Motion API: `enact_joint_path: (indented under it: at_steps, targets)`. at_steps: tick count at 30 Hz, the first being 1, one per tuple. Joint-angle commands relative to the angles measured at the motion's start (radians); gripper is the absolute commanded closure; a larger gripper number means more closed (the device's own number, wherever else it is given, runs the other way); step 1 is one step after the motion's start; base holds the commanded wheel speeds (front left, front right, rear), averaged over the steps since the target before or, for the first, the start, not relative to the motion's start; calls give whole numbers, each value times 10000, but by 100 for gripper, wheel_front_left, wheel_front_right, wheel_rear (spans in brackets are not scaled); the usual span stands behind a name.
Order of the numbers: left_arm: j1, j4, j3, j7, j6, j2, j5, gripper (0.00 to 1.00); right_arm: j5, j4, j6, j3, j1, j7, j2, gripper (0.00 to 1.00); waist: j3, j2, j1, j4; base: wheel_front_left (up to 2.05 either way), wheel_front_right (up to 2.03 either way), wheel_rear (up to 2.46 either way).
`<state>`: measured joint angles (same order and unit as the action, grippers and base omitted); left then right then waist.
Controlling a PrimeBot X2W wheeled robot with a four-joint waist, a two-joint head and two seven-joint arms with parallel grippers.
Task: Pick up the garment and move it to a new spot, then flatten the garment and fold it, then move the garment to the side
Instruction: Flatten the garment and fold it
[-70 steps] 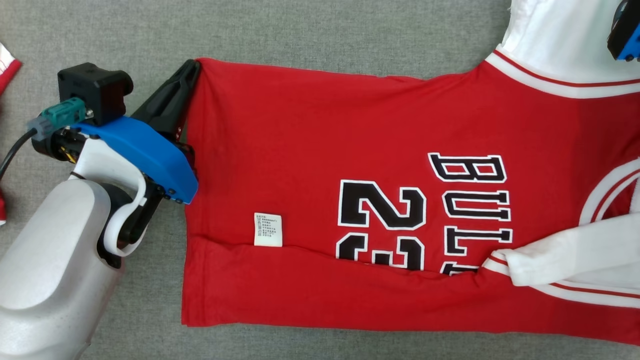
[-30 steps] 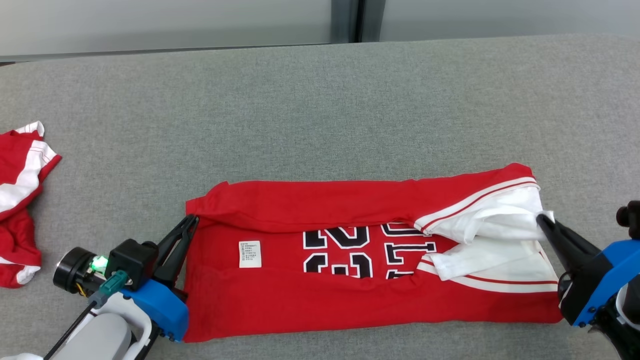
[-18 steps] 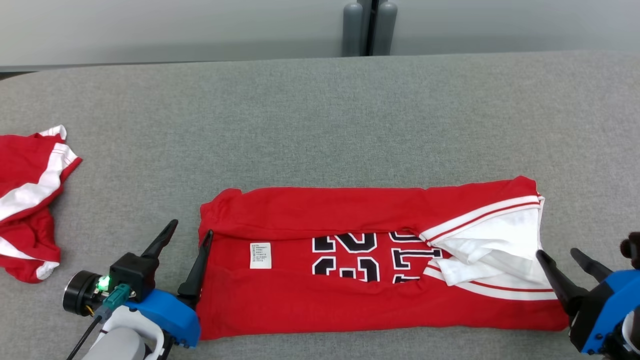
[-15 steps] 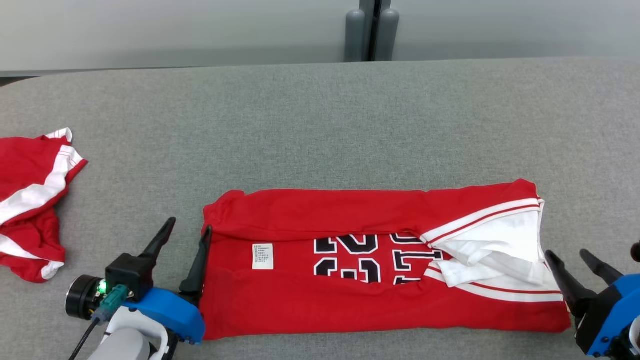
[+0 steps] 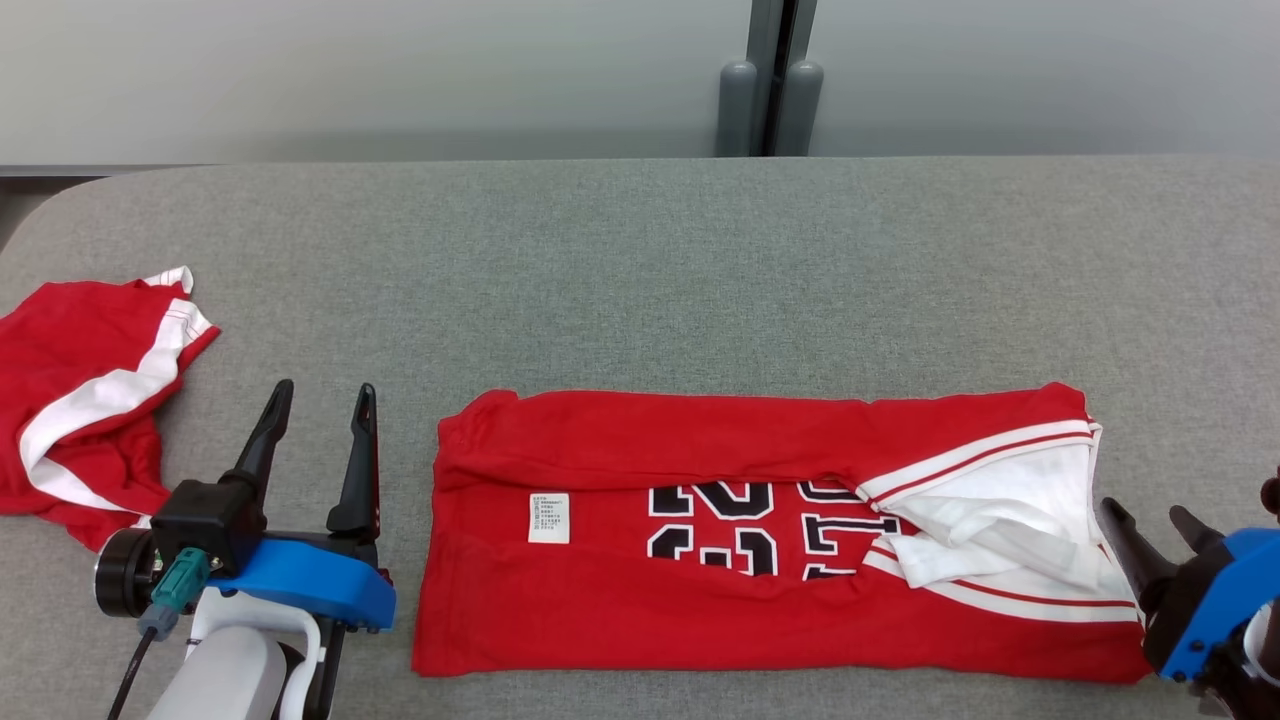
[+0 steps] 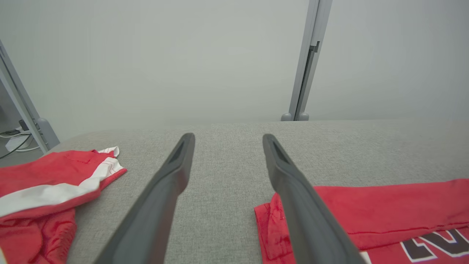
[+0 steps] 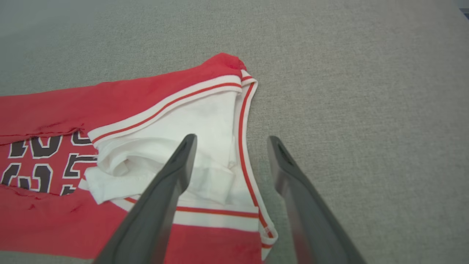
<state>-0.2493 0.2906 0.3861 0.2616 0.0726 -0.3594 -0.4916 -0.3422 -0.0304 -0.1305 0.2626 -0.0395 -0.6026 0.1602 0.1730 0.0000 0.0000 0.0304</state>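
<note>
Red knit jersey garment (image 5: 700,620) with black-and-white printed numerals and white rib-trimmed sleeves lies folded lengthwise into a long band on the grey woven-cloth table (image 5: 640,270). Its far edge is turned over toward the near one. A white rectangular care label (image 5: 549,518) faces up near the jersey's left end.

Left gripper (image 5: 325,390): just beside that left end, clear of the cloth, fingers spread, nothing between.

Right gripper (image 5: 1144,510): at the jersey's right end by the bunched white sleeve, fingers spread, empty; contact with the hem unclear.

Crumpled red-and-white cloth (image 5: 90,400) lies well left of the jersey. Two grey rounded posts (image 5: 770,105) stand beyond it, behind the table.
</note>
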Motion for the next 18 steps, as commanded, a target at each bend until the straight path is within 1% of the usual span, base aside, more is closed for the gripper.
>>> enact_joint_path:
  at_steps: [1,7,8,9,14,18]
  targets:
    - [112,31,-91,43,-21,58,106,0,142,201,-5,36,-247,-13,-61,0,0,0,0,3,0,0,0]
    - [-5,212,-286,45,-280,245,374,0,465,1726,-5,54,-1253,-24,-418,0,111,0,0,81,0,0,0]
    - [-82,262,-337,45,-355,329,440,0,569,2239,-5,122,-1549,49,-462,0,155,0,0,139,0,0,0]
    - [-82,262,-337,45,-355,329,440,0,569,2239,-5,122,-1549,49,-462,0,155,0,0,139,0,0,0]
    - [-153,391,-476,45,-540,521,563,0,1325,3436,-5,551,-2139,313,-644,0,240,0,0,294,0,0,0]
    - [-148,505,-607,45,-683,654,664,0,1668,4216,-5,420,-2388,348,-752,0,289,0,0,360,0,0,0]
